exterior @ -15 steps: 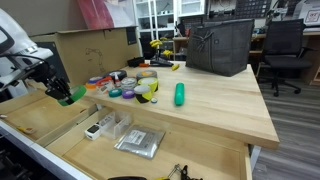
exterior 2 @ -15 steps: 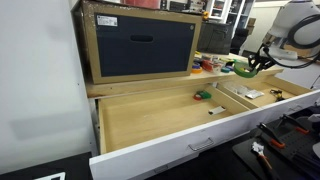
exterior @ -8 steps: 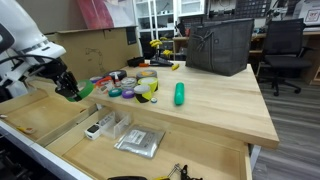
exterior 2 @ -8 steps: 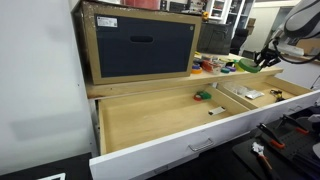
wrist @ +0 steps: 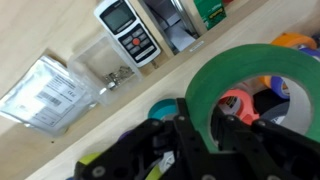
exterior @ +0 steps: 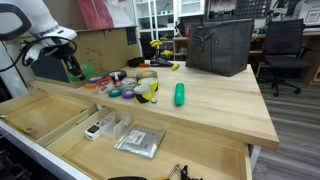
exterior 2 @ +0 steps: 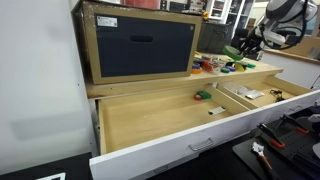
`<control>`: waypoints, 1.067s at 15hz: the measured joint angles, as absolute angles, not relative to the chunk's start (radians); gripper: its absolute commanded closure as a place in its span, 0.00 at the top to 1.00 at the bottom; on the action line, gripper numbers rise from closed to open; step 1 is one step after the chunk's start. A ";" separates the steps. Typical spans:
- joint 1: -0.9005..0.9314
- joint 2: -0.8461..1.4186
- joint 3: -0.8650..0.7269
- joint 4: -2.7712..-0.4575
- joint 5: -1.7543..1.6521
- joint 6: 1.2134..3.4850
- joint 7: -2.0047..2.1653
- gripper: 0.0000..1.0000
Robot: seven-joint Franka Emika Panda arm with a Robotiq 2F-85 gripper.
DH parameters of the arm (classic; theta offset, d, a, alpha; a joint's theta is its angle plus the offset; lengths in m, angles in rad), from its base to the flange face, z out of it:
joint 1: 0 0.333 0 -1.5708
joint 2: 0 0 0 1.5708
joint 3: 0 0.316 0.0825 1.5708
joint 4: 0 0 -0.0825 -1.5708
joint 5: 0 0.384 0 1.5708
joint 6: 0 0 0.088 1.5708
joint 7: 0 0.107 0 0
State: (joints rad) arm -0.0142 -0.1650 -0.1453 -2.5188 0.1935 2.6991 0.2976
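Observation:
My gripper point(exterior: 73, 70) is shut on a green tape roll point(exterior: 83, 72), one finger inside the ring and one outside. It holds the roll above the wooden tabletop point(exterior: 215, 100), at the end by the cardboard box point(exterior: 95, 47). In the wrist view the green roll point(wrist: 252, 78) fills the right side, held between the black fingers point(wrist: 196, 132). Below it lie a teal tape roll point(wrist: 163, 107) and a red-orange roll point(wrist: 236, 105). The gripper also shows in an exterior view point(exterior 2: 243, 46), above a cluster of coloured rolls point(exterior 2: 222, 65).
Several tape rolls point(exterior: 125, 82) and a green cylinder point(exterior: 180, 94) lie on the tabletop. A black basket point(exterior: 220, 45) stands at the back. The open drawer point(exterior: 60, 125) holds a white meter point(exterior: 98, 128) and a plastic bag point(exterior: 138, 142).
The gripper has risen from over the open drawer and moved back over the tabletop near the cardboard box, still carrying the green tape roll.

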 measured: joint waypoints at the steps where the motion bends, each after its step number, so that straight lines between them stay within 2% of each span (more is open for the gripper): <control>1: -0.008 -0.146 -0.122 -2.498 0.212 2.688 0.298 0.06; 8: 0.027 -0.051 -0.040 -2.449 0.360 2.622 0.227 0.06; 16: -0.037 0.027 -0.072 -2.456 0.373 2.568 0.178 0.06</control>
